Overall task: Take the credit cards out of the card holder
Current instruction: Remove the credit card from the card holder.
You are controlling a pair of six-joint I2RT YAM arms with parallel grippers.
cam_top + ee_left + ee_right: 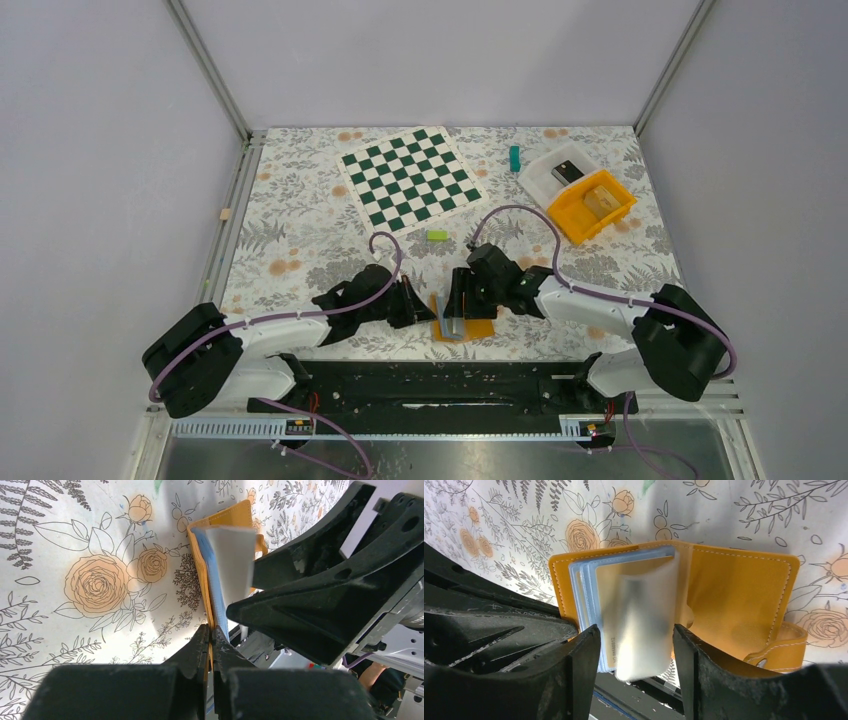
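Open on the desk [300, 230] by its near edge, between the arms: the card holder [466, 320]. The left claw [210, 635] is pressed together on the holder's left edge, likely pinning it so it cannot lift or slide. The right claw [636, 635] has its fingers apart, straddling an upright clear sleeve [644, 610]. The credit cards [588, 587] are stacked in the holder's left half, just left of that gap and not yet out.

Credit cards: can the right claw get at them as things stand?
Probably yes: the card holder lies open, gripped by the left claw, and the right claw straddles a clear sleeve just beside the credit cards, jaws open.
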